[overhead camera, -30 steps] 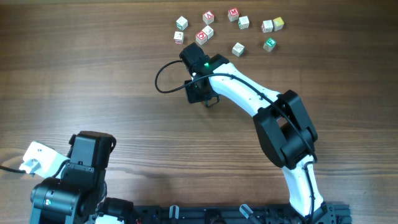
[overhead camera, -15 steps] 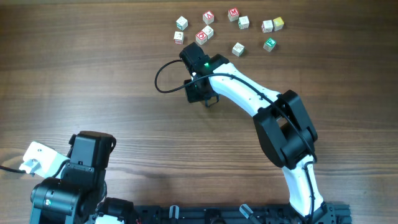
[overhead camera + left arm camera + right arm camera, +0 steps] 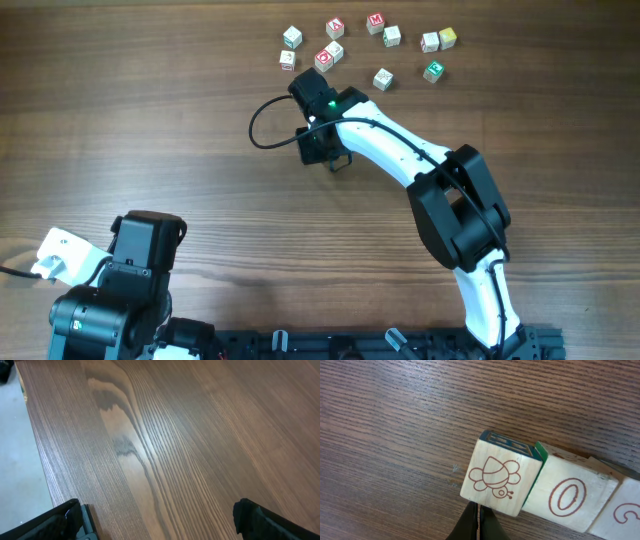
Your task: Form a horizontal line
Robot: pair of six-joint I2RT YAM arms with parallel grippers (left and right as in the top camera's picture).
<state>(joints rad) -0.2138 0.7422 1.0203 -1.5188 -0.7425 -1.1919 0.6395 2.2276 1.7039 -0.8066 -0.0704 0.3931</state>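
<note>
In the right wrist view, three pale wooden cubes stand side by side in a row. They are a bee cube (image 3: 499,477), an O cube (image 3: 570,496) and a third cube (image 3: 622,512) cut off by the frame edge. My right gripper (image 3: 478,516) is shut and empty. Its tip sits at the near edge of the bee cube. In the overhead view the right gripper (image 3: 322,147) hangs mid-table and hides the row. My left gripper (image 3: 160,520) is open and empty over bare wood, and its arm (image 3: 130,265) rests at the front left.
Several loose cubes lie scattered at the back of the table, among them red-faced ones (image 3: 335,27) (image 3: 375,20) and a green one (image 3: 433,70). A black cable (image 3: 262,125) loops left of the right wrist. The table's left edge (image 3: 30,425) shows in the left wrist view.
</note>
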